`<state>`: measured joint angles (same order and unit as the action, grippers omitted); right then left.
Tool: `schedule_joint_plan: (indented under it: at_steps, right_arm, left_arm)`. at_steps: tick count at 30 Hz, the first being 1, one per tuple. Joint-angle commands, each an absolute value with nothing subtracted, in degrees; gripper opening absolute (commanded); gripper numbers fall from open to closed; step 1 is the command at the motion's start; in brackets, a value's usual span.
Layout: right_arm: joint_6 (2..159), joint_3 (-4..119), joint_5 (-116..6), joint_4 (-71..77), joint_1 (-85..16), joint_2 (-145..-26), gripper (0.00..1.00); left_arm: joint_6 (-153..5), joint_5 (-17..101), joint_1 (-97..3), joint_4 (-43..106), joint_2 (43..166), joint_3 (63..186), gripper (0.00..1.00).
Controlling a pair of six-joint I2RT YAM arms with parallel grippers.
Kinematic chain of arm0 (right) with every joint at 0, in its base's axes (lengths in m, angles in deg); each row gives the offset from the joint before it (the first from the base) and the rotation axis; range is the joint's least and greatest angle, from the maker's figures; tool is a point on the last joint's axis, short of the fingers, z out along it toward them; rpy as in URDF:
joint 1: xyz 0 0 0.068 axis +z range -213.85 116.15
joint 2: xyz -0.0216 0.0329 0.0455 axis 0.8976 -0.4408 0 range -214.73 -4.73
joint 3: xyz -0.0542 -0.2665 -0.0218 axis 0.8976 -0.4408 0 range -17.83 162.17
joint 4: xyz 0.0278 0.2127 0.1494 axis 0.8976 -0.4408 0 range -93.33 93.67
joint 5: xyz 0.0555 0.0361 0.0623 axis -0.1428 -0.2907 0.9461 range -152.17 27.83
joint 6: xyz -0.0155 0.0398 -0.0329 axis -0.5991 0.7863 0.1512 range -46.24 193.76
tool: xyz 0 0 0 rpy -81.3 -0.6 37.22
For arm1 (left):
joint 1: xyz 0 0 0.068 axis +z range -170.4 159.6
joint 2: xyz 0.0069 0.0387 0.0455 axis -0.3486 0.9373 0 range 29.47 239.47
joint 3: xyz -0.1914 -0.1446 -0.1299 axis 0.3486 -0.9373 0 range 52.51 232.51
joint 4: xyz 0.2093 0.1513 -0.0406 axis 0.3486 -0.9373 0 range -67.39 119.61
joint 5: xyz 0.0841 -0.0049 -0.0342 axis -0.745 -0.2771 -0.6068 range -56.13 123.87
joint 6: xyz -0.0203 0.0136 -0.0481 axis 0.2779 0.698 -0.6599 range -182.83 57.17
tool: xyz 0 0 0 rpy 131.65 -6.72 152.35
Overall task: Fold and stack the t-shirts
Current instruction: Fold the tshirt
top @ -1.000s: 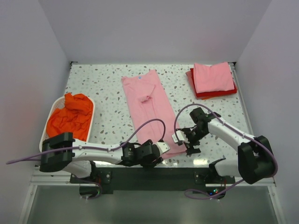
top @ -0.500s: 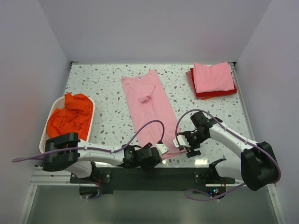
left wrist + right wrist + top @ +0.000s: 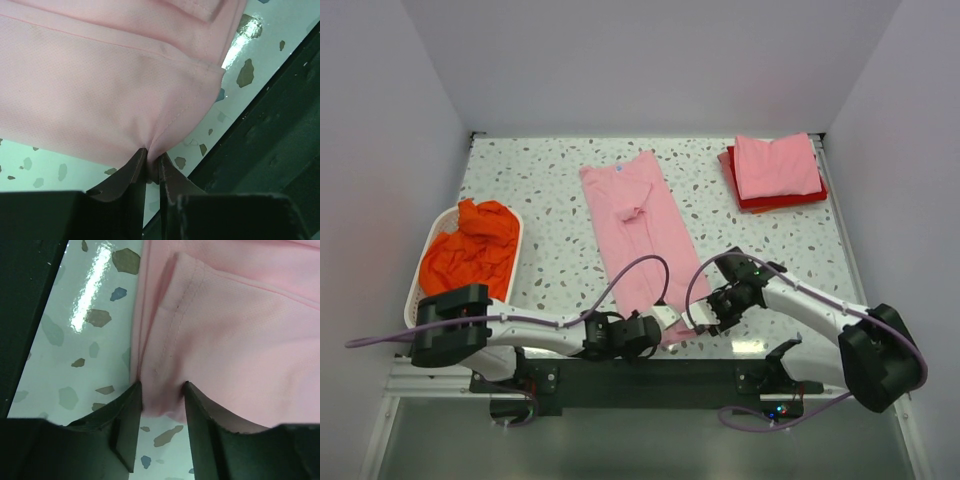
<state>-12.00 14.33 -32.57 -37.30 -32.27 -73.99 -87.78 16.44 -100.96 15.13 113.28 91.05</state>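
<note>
Left tool (image 3: pixel 152 156) nearly closed, pinching pink shirt (image 3: pixel 638 215) hem; right tool (image 3: pixel 161 390) wider, closing on bunched hem. Speckled glossy desk (image 3: pixel 540 180); orange shirt (image 3: pixel 470 250) crumpled in basket (image 3: pixel 516 232); folded stack (image 3: pixel 777 168) beyond.

Bright, even light, soft shadows; glare streaks on the glossy table (image 3: pixel 95 270) in both wrist views.

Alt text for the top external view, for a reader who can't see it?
The left hand grips and the right hand closes on the near hem of a light pink t-shirt spread lengthwise on the speckled table. An orange t-shirt sits crumpled in a white basket at left; a folded pink-on-red stack lies far right.
</note>
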Motion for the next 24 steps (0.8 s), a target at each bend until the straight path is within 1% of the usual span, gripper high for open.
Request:
schedule_joint_plan:
  at_steps: [1,2,3,5,6,11,14,20,24]
  right_arm:
    - [-11.93,12.14,-37.03,-34.30,-30.36,-74.70,0.41]
    - [-11.85,11.88,-37.30,-34.21,-30.36,-73.83,0.35]
    - [-11.76,11.61,-37.21,-34.39,-30.36,-73.29,0.22]
    - [-11.67,11.61,-36.77,-35.18,-30.36,-71.89,0.06]
    - [-11.50,11.79,-36.60,-36.05,-30.45,-71.27,0.00]
    - [-8.95,14.06,-33.97,-39.13,-30.45,-69.42,0.00]
    - [-5.88,16.44,-32.12,-40.45,-30.45,-68.90,0.00]
    - [-1.74,20.40,-30.27,-41.15,-30.45,-69.51,0.00]
    - [1.76,21.98,-31.14,-38.80,-30.54,-69.69,0.00]
  left_arm:
    - [-90.78,20.51,-101.26,18.62,112.10,88.64,0.18]
    - [-90.87,20.77,-101.18,19.14,111.57,87.93,0.18]
    - [-91.04,20.95,-101.18,19.85,110.61,87.58,0.18]
    - [-91.04,21.22,-101.09,20.38,109.37,87.05,0.18]
    - [-91.04,21.30,-101.09,20.82,109.02,86.96,0.18]
    - [-91.13,22.27,-99.95,23.10,106.47,85.21,0.17]
    - [-91.13,24.03,-98.19,24.60,102.97,83.63,0.16]
    - [-89.46,27.19,-94.41,25.30,97.69,82.57,0.16]
    - [-88.50,28.42,-91.87,24.78,96.28,82.83,0.15]
